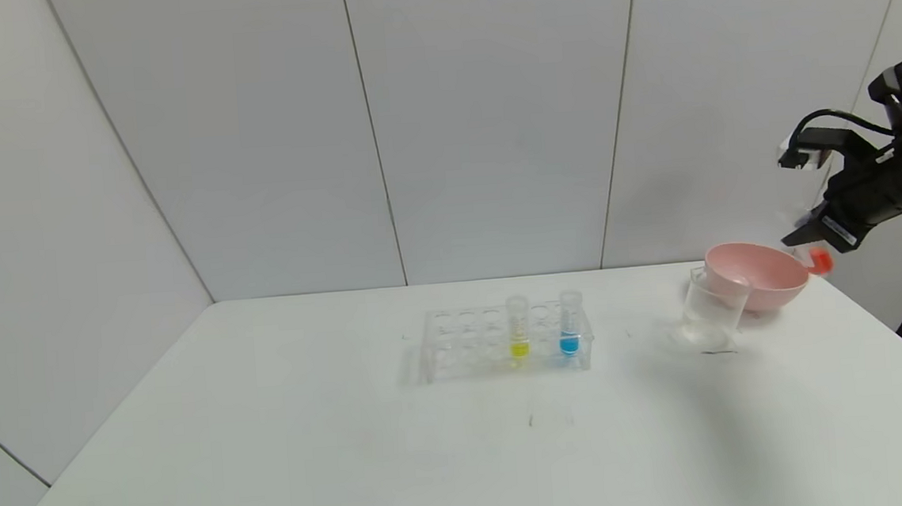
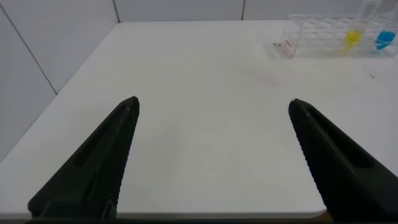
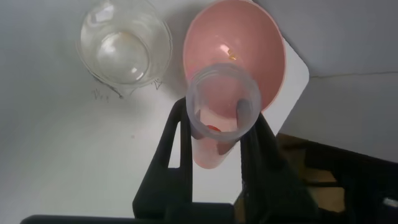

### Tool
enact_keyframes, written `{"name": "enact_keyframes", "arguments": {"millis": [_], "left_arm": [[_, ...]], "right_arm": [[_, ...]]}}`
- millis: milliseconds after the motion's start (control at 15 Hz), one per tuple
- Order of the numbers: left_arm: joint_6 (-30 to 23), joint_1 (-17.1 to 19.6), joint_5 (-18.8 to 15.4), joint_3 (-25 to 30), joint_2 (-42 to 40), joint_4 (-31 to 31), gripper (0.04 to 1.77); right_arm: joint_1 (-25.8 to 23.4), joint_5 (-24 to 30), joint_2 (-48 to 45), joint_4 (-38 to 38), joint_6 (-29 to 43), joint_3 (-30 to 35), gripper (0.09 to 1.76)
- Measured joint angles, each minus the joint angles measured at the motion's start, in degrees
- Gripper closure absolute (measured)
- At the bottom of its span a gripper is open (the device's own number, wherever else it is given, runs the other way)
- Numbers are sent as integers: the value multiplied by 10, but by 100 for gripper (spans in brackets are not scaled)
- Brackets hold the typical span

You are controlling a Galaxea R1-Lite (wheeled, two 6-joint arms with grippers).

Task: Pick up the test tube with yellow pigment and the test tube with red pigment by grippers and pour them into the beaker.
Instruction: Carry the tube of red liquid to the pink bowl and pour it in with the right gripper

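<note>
My right gripper (image 1: 812,242) is shut on the test tube with red pigment (image 1: 818,260) and holds it in the air just right of the pink bowl. In the right wrist view the tube (image 3: 208,152) sits between the jaws (image 3: 217,117), open mouth toward the camera, red liquid at its bottom. The clear beaker (image 1: 709,310) stands on the table left of the bowl and also shows in the right wrist view (image 3: 124,46). The test tube with yellow pigment (image 1: 518,328) stands upright in the clear rack (image 1: 465,343). My left gripper (image 2: 212,102) is open and empty over the table's near left.
A pink bowl (image 1: 758,275) stands right behind the beaker, near the table's right edge; it also shows in the right wrist view (image 3: 249,37). A blue-liquid tube (image 1: 569,322) stands in the rack beside the yellow one. The white table (image 1: 275,456) meets grey walls behind.
</note>
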Motion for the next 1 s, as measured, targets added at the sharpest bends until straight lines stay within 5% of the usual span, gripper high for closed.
{"name": "enact_keyframes", "arguments": {"millis": [333,1000], "left_arm": [[0,0,0,0,0,0,9],[0,0,0,0,0,0,9]], "right_arm": [[19,-82,10,31,-113,-16,135],[110,-260,21,31,-143,-17,135]]}}
